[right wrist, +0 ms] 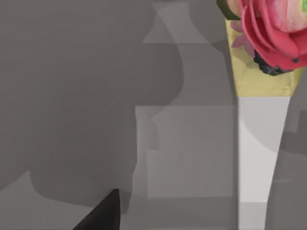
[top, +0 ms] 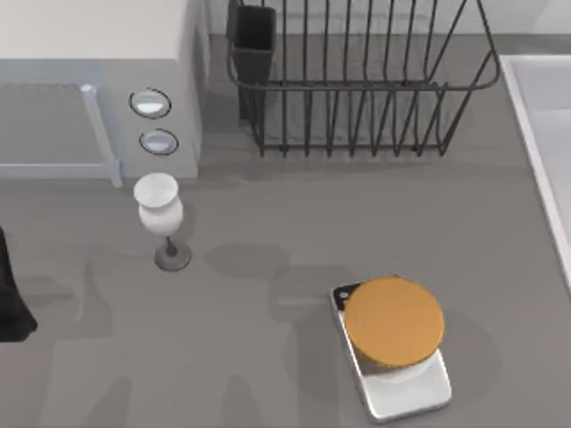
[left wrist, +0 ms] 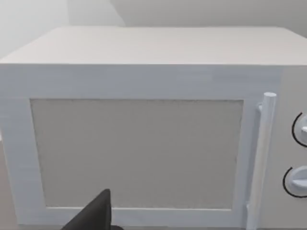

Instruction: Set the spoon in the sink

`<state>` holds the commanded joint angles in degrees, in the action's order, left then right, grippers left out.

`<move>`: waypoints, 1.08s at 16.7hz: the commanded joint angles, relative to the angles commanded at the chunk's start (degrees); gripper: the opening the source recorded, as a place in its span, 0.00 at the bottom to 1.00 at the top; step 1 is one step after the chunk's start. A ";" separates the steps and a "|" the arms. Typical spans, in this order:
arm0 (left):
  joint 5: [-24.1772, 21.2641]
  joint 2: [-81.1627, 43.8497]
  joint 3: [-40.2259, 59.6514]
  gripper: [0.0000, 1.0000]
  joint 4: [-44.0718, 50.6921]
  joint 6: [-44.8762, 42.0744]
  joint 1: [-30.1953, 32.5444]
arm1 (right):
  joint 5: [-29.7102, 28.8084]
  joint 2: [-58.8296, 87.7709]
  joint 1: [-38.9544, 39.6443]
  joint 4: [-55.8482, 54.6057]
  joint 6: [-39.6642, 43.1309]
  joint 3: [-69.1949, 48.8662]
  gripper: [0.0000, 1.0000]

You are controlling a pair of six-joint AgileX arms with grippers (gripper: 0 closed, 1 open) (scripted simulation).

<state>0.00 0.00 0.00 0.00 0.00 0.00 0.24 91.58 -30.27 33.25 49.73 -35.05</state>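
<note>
Showing as a dark tip at the edge of the left wrist view, the left gripper (left wrist: 97, 214) faces the door of a white microwave (left wrist: 144, 143). How far it is open, and whether it holds anything, cannot be told. A dark shape (top: 11, 299) at the left edge of the top view is probably part of the left arm.

The right gripper (right wrist: 101, 213) shows likewise as a dark tip over the bare grey table (right wrist: 72, 96). Its opening and any load cannot be told either. Near it stands a bouquet (right wrist: 268, 33) of pink flowers in a yellow and white cone wrapper.

In the top view:
- The sink (top: 533, 134), pale with a raised light rim, lies at the table's right edge.
- A dark wire dish rack (top: 357, 89) stands just left of the sink, at the far side.
- A white goblet (top: 159, 212) stands upright in front of the microwave's two knobs.
- A round orange disc (top: 393, 321) rests on a silver flat slab (top: 410, 388), right of centre.
</note>
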 joint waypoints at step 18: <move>0.00 0.00 0.00 1.00 0.00 0.00 0.00 | 0.00 0.00 0.00 0.00 0.00 0.00 0.00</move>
<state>0.00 0.00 0.00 0.00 0.00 0.00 0.24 91.58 -30.27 33.25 49.73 -35.05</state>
